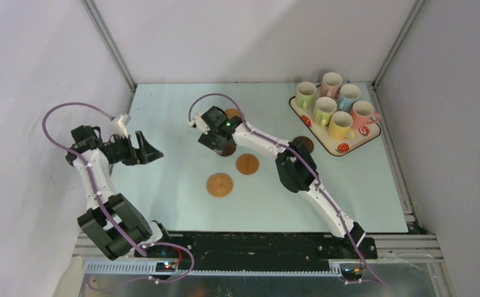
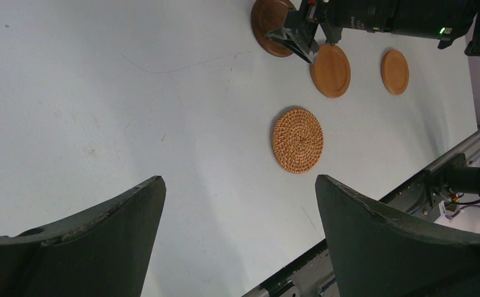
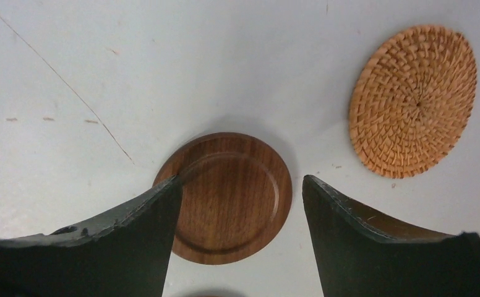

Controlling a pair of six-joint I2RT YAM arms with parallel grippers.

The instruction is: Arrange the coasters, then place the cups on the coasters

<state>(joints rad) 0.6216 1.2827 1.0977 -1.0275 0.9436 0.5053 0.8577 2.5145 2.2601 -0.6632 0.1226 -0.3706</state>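
Observation:
My right gripper (image 1: 220,143) (image 3: 240,179) hangs open just over a dark brown coaster (image 3: 231,198) (image 1: 228,151) that lies flat on the table. Its left finger overlaps the disc's rim and its right finger stands clear of it. A woven tan coaster (image 1: 219,184) (image 3: 414,99) (image 2: 297,140) and a smooth tan coaster (image 1: 247,164) (image 2: 330,70) lie nearby. Another tan coaster (image 1: 232,114) peeks out behind the right wrist. A second dark coaster (image 1: 304,143) is partly hidden by the right arm. Several pastel cups (image 1: 339,125) stand on the strawberry tray (image 1: 342,148). My left gripper (image 1: 148,151) (image 2: 237,179) is open and empty at the left.
The tray fills the back right corner, close to the table's right rail (image 1: 398,179). White walls close the table in on three sides. The black base rail (image 1: 256,244) runs along the near edge.

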